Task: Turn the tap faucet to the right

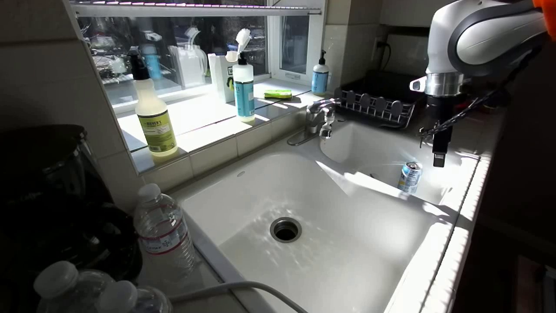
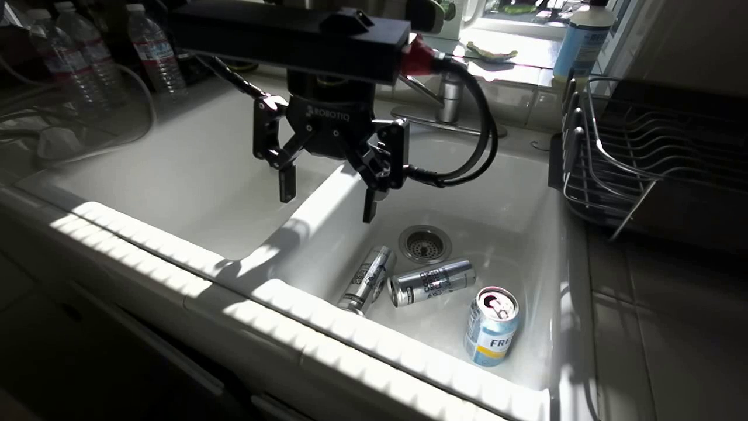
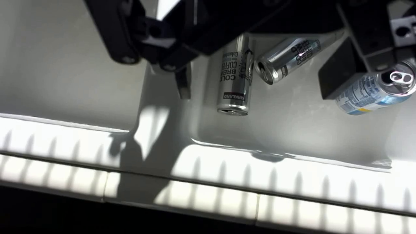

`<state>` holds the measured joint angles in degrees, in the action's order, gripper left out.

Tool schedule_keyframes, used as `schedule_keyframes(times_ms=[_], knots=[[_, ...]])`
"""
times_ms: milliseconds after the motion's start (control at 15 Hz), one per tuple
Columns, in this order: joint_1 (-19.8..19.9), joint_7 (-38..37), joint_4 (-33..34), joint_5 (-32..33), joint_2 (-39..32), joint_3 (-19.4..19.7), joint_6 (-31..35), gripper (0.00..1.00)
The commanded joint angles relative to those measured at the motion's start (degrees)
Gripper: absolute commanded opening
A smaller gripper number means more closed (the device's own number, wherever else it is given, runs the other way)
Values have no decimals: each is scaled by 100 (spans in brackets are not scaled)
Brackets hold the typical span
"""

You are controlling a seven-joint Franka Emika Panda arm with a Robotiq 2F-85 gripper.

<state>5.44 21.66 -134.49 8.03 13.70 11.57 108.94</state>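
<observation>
The tap faucet (image 1: 313,116) is chrome and stands on a flat base plate at the back of the sink. Its spout end hangs near the divider between the two basins. It also shows in an exterior view (image 2: 452,98), partly hidden behind the gripper's mount and cable. My gripper (image 2: 328,206) is open and empty, pointing down above the divider. In an exterior view the gripper (image 1: 439,160) is at the front side of the sink, well apart from the tap. In the wrist view the fingers of the gripper (image 3: 258,94) stand wide apart; the tap is out of view.
Two silver cans (image 2: 432,283) (image 2: 367,279) lie in the smaller basin, and a blue can (image 2: 492,327) stands there. A dish rack (image 1: 375,104) is beside the tap. Soap bottles (image 1: 244,91) stand on the sill. Water bottles (image 1: 164,230) stand beside the larger basin.
</observation>
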Motion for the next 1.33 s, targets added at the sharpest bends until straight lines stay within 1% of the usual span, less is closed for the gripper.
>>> schedule_keyframes(times_ms=[0,200,667,800,1000,1267], knots=[[-76,-143,219,-366,-197,-131,109,100],[-176,-383,595,-632,-377,-325,206,100],[-386,-1011,2175,-880,-1138,-767,-21,100],[-426,-1177,2524,-934,-1320,-874,-73,100],[-476,-1635,2853,-880,-1515,-1001,-71,100],[-500,-2404,3058,-833,-1643,-1071,-25,100]])
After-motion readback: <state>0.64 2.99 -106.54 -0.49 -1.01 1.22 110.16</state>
